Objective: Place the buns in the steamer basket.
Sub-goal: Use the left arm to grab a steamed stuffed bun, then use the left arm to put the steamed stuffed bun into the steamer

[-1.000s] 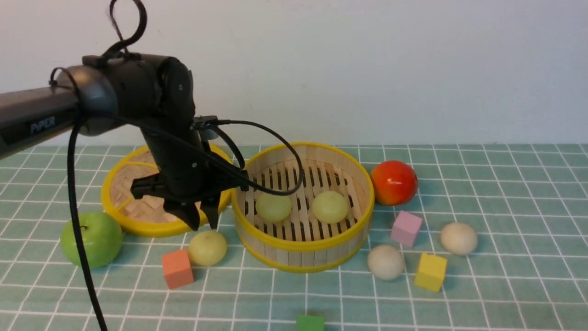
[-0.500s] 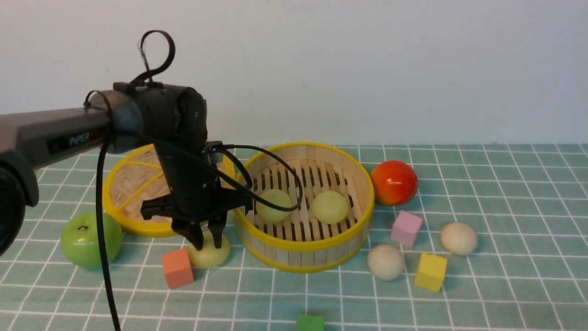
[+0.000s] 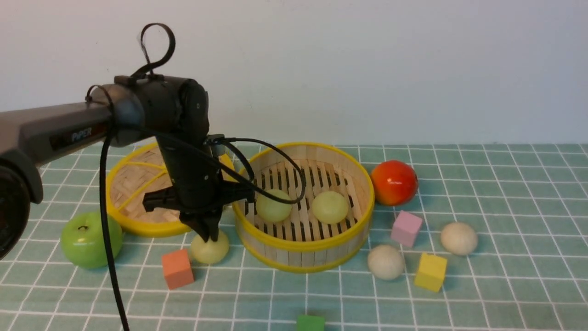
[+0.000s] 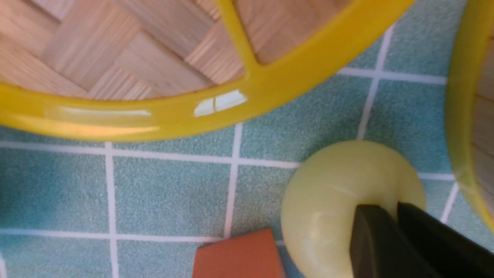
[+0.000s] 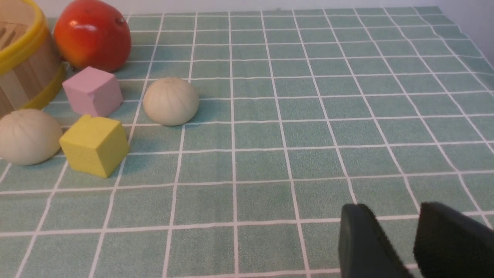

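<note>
Yellow-green bun (image 3: 210, 250) lies directly under the left gripper (image 3: 209, 236), fingers pressed together on its top. Basket (image 3: 303, 246) just right of it, orange block (image 3: 177, 269) left, lid (image 3: 147, 228) beyond. Only the wrist view shows fingertips (image 4: 370, 220) touching.

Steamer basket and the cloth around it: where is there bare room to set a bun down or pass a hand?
Free: the steamer basket floor behind its two buns, up to the far wall; the open cloth right of the off-white bun. Crowded: the gap between lid, orange cube and basket, where the left gripper meets a yellow-green bun.
</note>
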Controlling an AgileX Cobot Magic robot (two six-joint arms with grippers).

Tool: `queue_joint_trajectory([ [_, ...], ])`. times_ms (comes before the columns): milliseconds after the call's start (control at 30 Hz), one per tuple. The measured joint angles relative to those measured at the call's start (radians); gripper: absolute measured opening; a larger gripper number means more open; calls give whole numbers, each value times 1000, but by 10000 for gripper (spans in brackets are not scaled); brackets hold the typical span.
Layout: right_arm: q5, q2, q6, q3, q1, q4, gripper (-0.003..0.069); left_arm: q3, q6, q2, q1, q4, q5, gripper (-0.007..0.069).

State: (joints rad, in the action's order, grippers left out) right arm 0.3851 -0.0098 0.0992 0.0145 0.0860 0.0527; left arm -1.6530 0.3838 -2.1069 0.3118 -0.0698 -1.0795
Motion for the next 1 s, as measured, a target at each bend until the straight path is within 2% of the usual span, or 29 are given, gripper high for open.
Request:
queue_joint_trajectory([
  [67, 0, 0, 0, 0, 0, 0, 239, -34, -4, -1, 0, 12, -43, -12],
  [200, 0, 0, 0, 0, 0, 0, 239, -134, -4, 1, 0, 52, -126, -13],
  [333, 0, 0, 0, 0, 0, 0, 239, -266, -4, 16, 2, 90, -146, -13],
  [567, 0, 0, 0, 0, 0, 0, 239, -528, -36, -9, 75, 39, -157, -13],
  [800, 0, 0, 0, 0, 0, 0, 239, -676, -87, -208, 192, 0, -111, -13],
  [1000, 0, 0, 0, 0, 0, 0, 239, -700, -90, -313, 207, 2, 26, -9],
])
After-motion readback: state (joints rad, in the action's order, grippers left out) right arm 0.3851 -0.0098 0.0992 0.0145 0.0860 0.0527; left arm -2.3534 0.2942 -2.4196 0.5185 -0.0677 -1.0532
